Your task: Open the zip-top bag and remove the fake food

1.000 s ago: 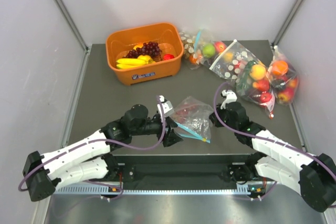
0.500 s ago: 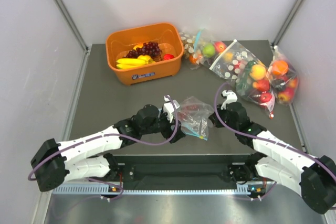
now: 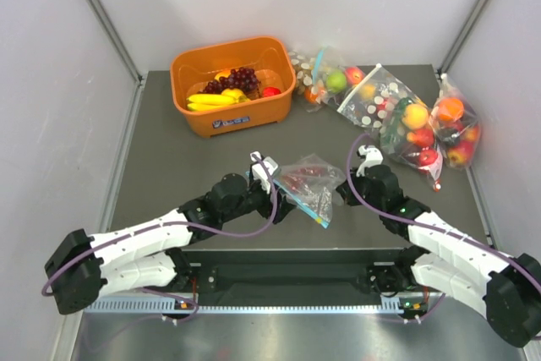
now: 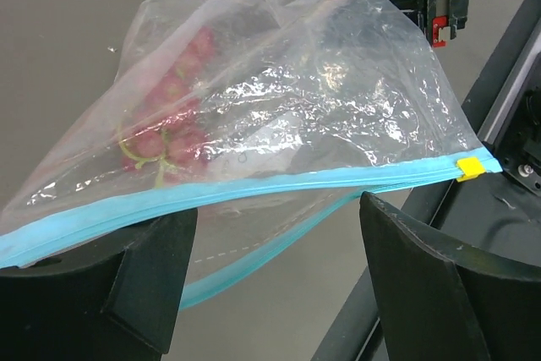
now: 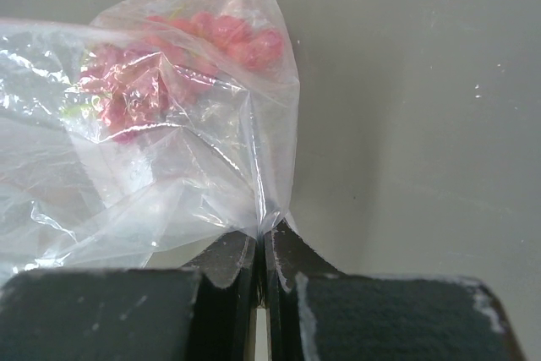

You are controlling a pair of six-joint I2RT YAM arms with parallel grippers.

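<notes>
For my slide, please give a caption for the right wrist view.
Right gripper pinches one corner of the clear zip-top bag, with red grapes inside.

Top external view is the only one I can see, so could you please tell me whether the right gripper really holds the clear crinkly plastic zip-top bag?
Observer: Yes. The right wrist view shows the right gripper shut on a pinched corner of the zip-top bag.
Operator: Thank you. Is the left gripper closed on the zip edge?
Observer: No. In the left wrist view the left gripper is open. The light blue zip strip runs across the gap between its fingers, and the small yellow slider sits at the strip's far end.
</notes>
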